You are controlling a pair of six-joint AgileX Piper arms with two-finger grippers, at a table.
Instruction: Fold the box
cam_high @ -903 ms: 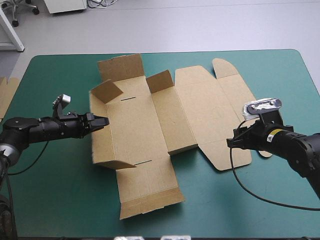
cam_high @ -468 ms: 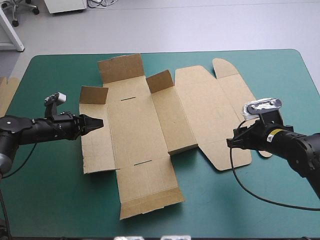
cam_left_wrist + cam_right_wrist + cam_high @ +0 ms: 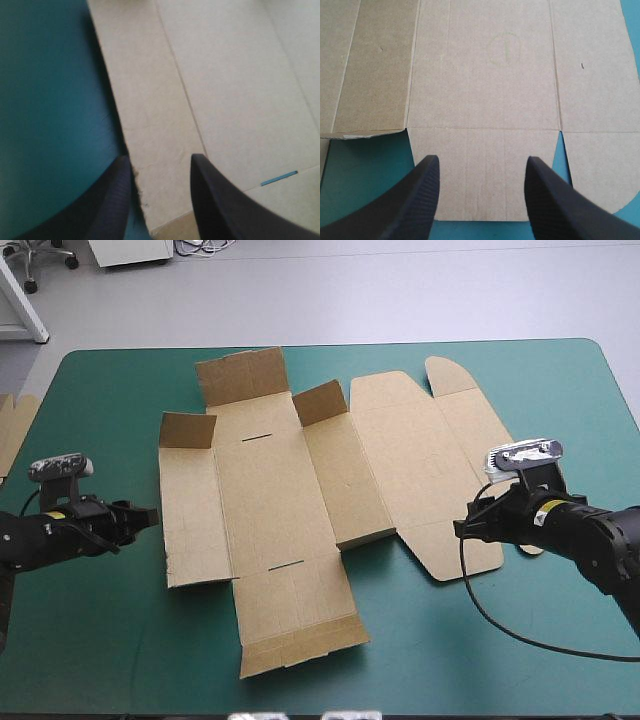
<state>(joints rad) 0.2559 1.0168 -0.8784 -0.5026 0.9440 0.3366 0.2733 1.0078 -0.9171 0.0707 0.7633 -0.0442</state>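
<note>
The brown box (image 3: 300, 500) lies spread in the middle of the teal-green table, almost flat. Two small flaps (image 3: 187, 430) (image 3: 320, 402) still stand up at its far side. My left gripper (image 3: 149, 514) hovers well above the table just off the box's left edge, not touching it. In the left wrist view the left gripper (image 3: 160, 160) is open, and the edge of the box's left panel (image 3: 150, 100) runs between its fingers. My right gripper (image 3: 461, 525) is at the box's near right flap. In the right wrist view it (image 3: 481, 160) stands open over that flap (image 3: 485, 170).
An edge of more brown board (image 3: 12, 430) shows at the table's left edge. Bare teal-green cover (image 3: 120, 640) lies near the front on both sides of the box.
The box's left wall, raised earlier, has dropped flat. My left gripper has drawn back to the left, away from the box. The right arm has not moved.
</note>
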